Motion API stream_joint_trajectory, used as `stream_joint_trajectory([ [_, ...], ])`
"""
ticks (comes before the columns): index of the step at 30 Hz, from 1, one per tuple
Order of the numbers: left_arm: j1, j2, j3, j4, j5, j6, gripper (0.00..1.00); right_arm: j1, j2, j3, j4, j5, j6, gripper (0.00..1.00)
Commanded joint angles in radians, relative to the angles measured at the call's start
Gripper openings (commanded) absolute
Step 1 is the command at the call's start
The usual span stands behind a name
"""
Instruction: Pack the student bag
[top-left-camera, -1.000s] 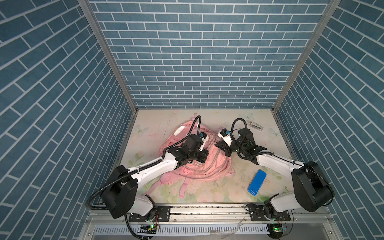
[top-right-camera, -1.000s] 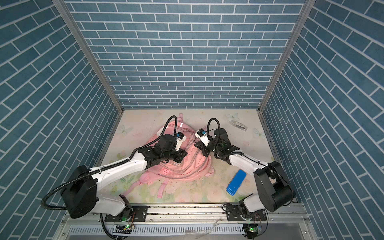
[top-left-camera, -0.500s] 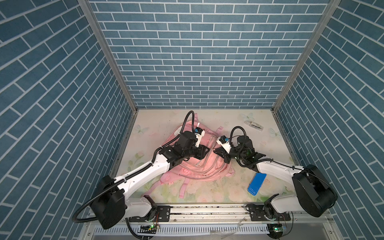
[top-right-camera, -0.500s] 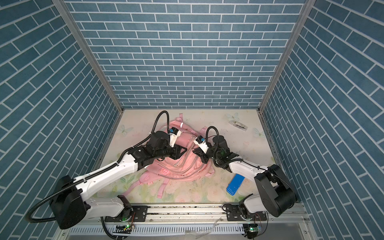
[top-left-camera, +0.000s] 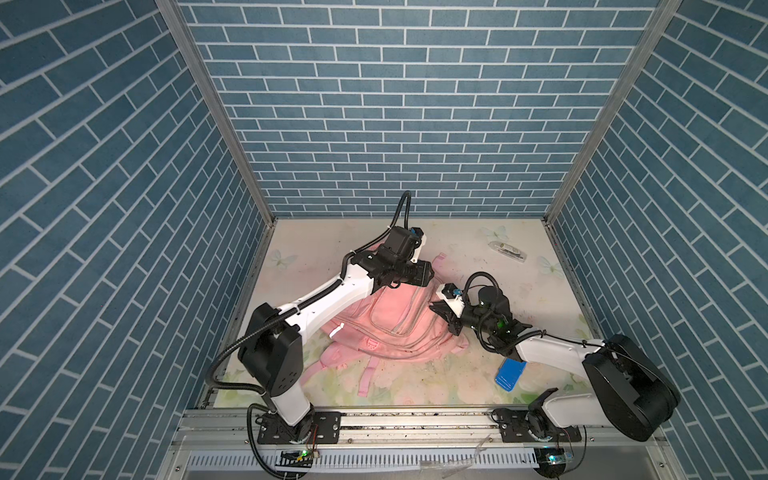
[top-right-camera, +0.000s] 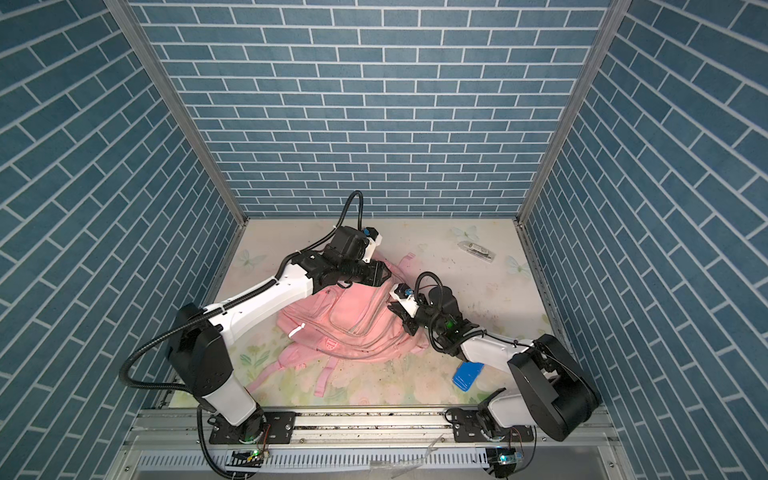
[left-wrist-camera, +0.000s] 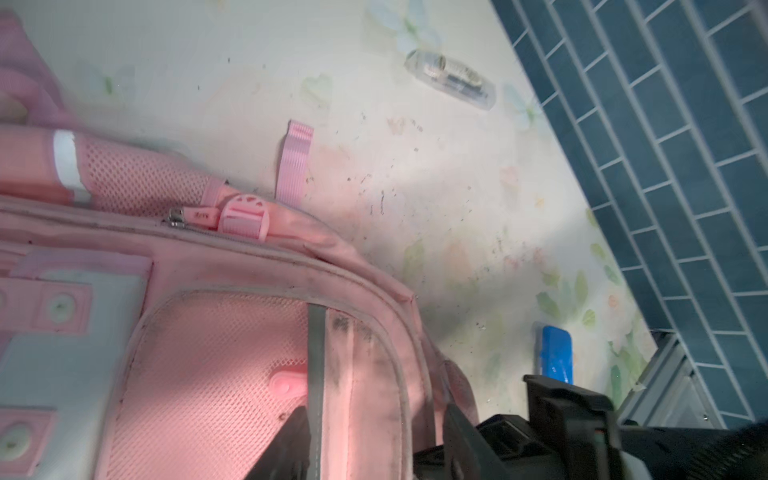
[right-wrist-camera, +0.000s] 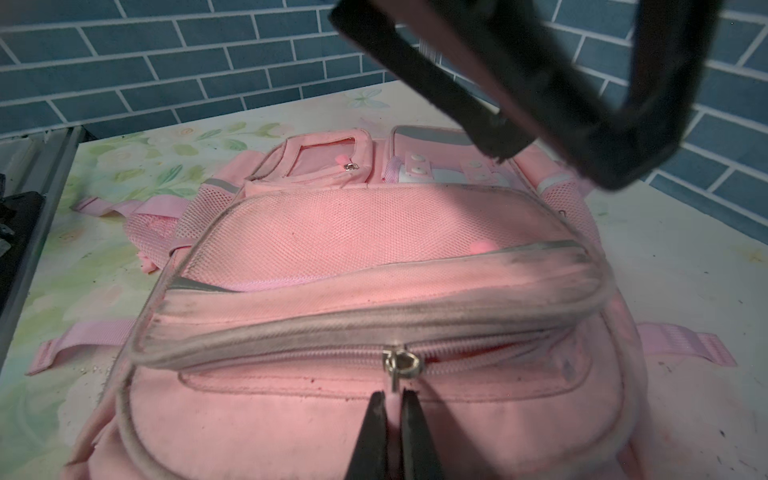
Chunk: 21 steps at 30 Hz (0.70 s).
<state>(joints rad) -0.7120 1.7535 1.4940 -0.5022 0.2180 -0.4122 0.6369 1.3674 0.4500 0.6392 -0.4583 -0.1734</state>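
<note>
Front pocket part unzipped, nothing packed that I can see

The student bag (top-left-camera: 395, 316) lies front up in the middle of the table (top-left-camera: 316, 249). My right gripper (right-wrist-camera: 393, 405) pinches the zipper pull (right-wrist-camera: 400, 365) of a front pocket. My left gripper (left-wrist-camera: 374, 419) hangs over the bag's far end, jaws spread, holding nothing. I judge we are early: the blue case (top-left-camera: 510, 374) at near right and the clear case (top-left-camera: 507, 250) at far right both lie outside the bag. Only the right wrist view shows the pinch and the slit open beside the slider; in both top views the gripper body hides them
</note>
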Motion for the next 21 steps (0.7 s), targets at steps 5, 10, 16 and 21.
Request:
stream_joint_trajectory([
  [5, -0.073, 0.146, 0.203, -0.216, -0.126, 0.043, 0.54, 0.025, -0.009, -0.008, 0.062, 0.030, -0.086, 0.00],
  [10, -0.090, 0.244, 0.315, -0.360, -0.212, 0.050, 0.54, 0.033, -0.014, -0.013, 0.064, 0.035, -0.100, 0.00],
  [16, -0.099, 0.289, 0.358, -0.426, -0.233, 0.031, 0.52, 0.035, -0.022, -0.015, 0.058, 0.041, -0.119, 0.00],
  [21, -0.097, 0.294, 0.355, -0.389, -0.171, 0.004, 0.52, 0.036, -0.025, -0.039, 0.087, 0.051, -0.124, 0.00],
])
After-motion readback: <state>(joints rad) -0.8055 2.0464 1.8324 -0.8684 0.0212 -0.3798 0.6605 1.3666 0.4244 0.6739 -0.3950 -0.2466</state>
